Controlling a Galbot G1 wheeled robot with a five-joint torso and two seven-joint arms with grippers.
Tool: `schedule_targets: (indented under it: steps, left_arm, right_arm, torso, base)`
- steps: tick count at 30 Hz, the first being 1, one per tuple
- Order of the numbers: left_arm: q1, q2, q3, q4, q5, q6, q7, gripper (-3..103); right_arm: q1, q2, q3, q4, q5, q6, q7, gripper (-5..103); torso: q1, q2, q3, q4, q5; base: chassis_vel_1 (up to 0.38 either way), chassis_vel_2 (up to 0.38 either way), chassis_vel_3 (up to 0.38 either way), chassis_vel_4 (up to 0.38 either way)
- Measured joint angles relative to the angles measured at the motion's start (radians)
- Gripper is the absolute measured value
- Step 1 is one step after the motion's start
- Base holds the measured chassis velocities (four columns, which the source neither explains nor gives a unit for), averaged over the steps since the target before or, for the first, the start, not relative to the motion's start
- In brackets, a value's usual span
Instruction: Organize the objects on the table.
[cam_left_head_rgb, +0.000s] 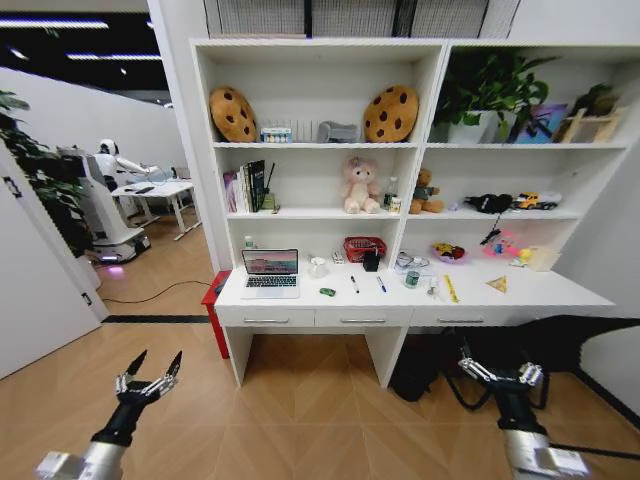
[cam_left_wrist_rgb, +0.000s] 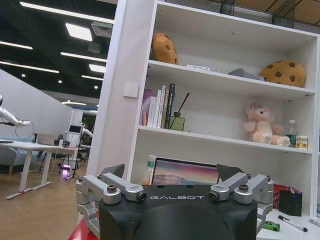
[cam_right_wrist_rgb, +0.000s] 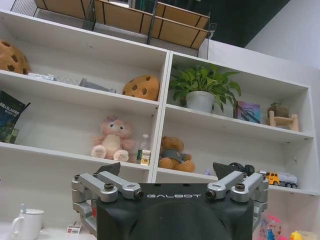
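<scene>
From the head view, the table (cam_left_head_rgb: 560, 292) stands well ahead of the robot, built into the tall white shelving (cam_left_head_rgb: 440, 100), with a broad stretch of bare wooden floor (cam_left_head_rgb: 310, 420) between. On the top, from the robot's left: the silver laptop (cam_left_head_rgb: 270, 272), lid up, near the left end; the tiny green toy car (cam_left_head_rgb: 327, 292) close to the front edge; a black pen (cam_left_head_rgb: 354, 284) and a blue pen (cam_left_head_rgb: 381, 284) lying apart; the yellow wedge (cam_left_head_rgb: 498, 284) toward the right end. A red basket (cam_left_head_rgb: 362, 247) sits back by the shelving. The left gripper (cam_left_head_rgb: 155, 368) is held high over the floor, well short of the table, fingers spread and holding nothing. The right gripper (cam_left_head_rgb: 492, 372) hovers high at the right, also short of the table; its fingers are splayed and empty. To the left, an open passage leads to another room.

In the left wrist view, the left gripper (cam_left_wrist_rgb: 175, 172) points at the shelving with fingertips wide apart; past them are the laptop (cam_left_wrist_rgb: 184, 172), the green car (cam_left_wrist_rgb: 271, 226) and a black pen (cam_left_wrist_rgb: 293, 223).

In the right wrist view, the right gripper (cam_right_wrist_rgb: 169, 170) faces the shelves, fingertips wide apart, with a white mug (cam_right_wrist_rgb: 27, 224) low at one side.
</scene>
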Motion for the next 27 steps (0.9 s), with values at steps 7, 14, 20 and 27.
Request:
schedule_targets:
  steps: [7, 14, 20, 27]
  left_arm:
    - [-0.003, -0.002, -0.002, 0.007, -0.002, 0.0, -0.001, 100]
    - [-0.007, -0.002, 0.004, 0.008, -0.001, -0.002, -0.001, 100]
    - [-0.011, 0.002, 0.005, 0.007, -0.001, -0.011, -0.001, 100]
    - [-0.011, 0.005, -0.001, 0.005, -0.001, -0.02, -0.004, 100]
  right_arm:
    - [0.009, -0.011, -0.006, -0.024, -0.006, -0.001, -0.011, 100]
    - [0.014, -0.012, -0.008, -0.042, 0.017, 0.018, -0.04, 100]
    - [0.007, -0.001, -0.014, -0.047, 0.031, 0.022, -0.054, 100]
    - [-0.014, 0.005, -0.018, -0.055, 0.04, 0.005, -0.076, 100]
  torso:
    - [0.0, 0.0, 0.0, 0.0, 0.0]
    - [0.0, 0.0, 0.0, -0.0001, 0.0]
    - [0.0, 0.0, 0.0, -0.0001, 0.0]
    - [0.0, 0.0, 0.0, -0.0002, 0.0]
  base:
    - [0.0, 0.0, 0.0, 0.0]
    - [0.0, 0.0, 0.0, 0.0]
    - [0.0, 0.0, 0.0, 0.0]
    - [0.0, 0.0, 0.0, 0.0]
